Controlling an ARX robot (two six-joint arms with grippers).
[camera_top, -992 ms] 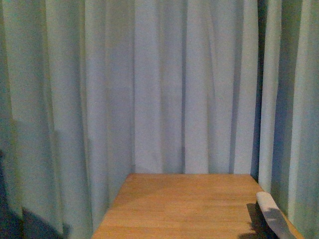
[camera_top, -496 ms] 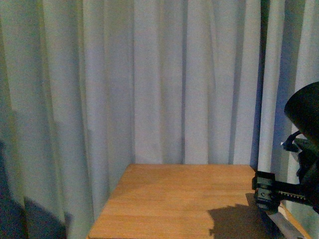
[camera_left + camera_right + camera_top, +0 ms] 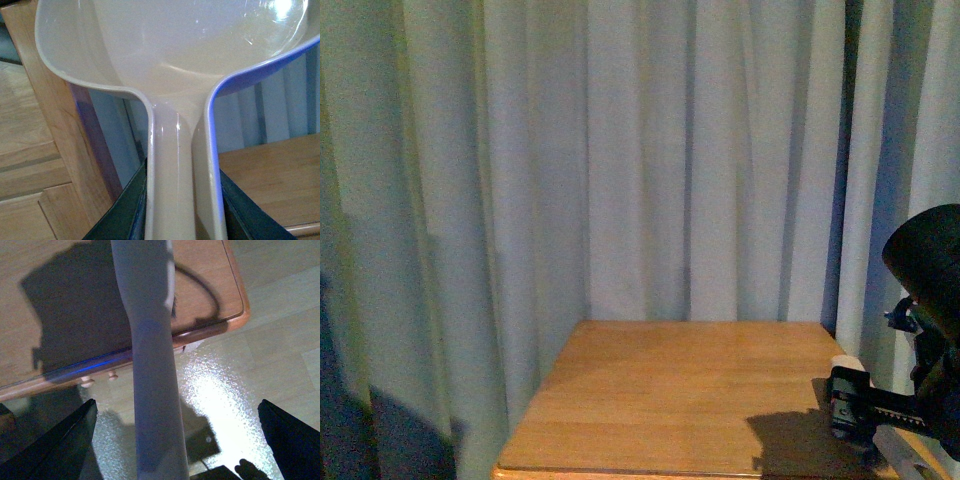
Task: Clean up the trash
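Two end effectors, two tools. The left end effector (image 3: 181, 192) is clamped on the stem of a pale beige plastic dustpan (image 3: 175, 50). Its dark fingers (image 3: 127, 210) press against either side of the stem, and the pan's glossy scoop faces the wrist camera.

The right end effector (image 3: 176, 405) is spread wide. Its black fingers (image 3: 65, 445) sit well apart on either side of a long pale grey handle (image 3: 152, 365) and touch it nowhere that can be seen. That handle runs across a corner of the orange-brown wooden desk (image 3: 670, 400) and out past its rounded edge, over a pale, shiny plank floor (image 3: 280, 340). A dark shadow falls on the desktop beside it.

Seen from the front, the right arm (image 3: 925, 290) shows at the far right, above the desk's right edge, with the grey handle's end just beside the black end effector. Long pale grey-blue pleated curtains (image 3: 640, 150) hang behind the desk and down its left side.

Where the trash, a crumpled white tissue wad, lies cannot be told: none of the three views shows it.
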